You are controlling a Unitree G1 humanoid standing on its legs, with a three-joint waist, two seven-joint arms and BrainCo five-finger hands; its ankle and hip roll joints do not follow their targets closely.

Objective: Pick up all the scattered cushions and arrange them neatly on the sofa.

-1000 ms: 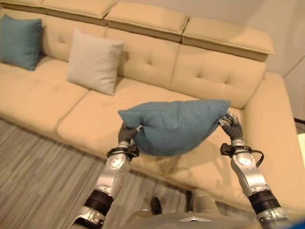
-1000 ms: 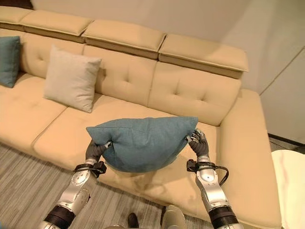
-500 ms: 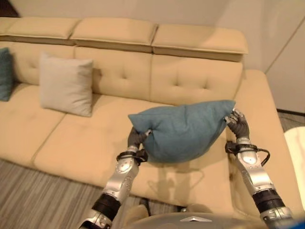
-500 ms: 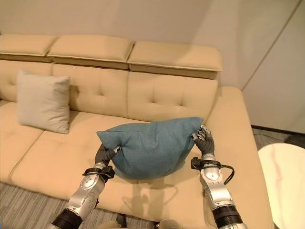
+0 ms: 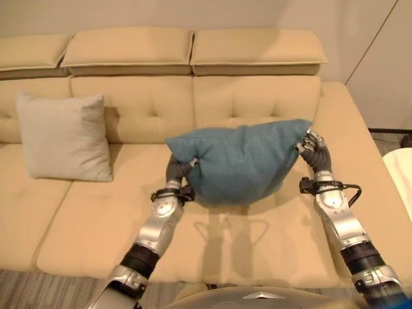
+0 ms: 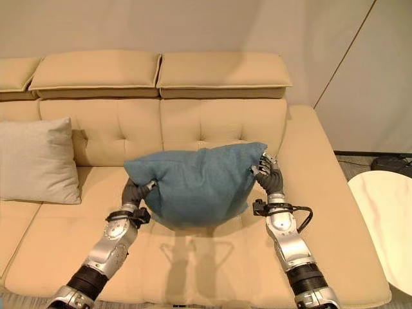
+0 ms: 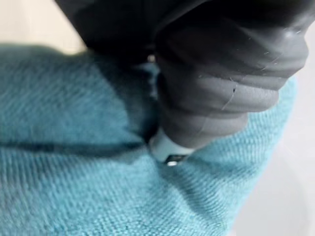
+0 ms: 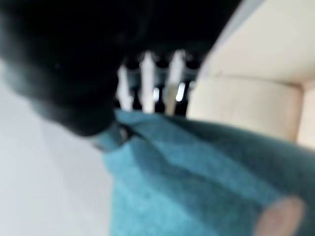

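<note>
Cushion [image 5: 241,162], blue, held in the air over the sofa [image 5: 257,103] seat, in front of the backrest. Left hand [image 5: 177,170] is clamped on its left corner; right hand [image 5: 315,153] is clamped on its upper right corner. Beige cushion [image 5: 64,136] stands upright against the backrest, well apart to the left. Round white table [image 6: 386,215] stands beside the sofa's right end.
</note>
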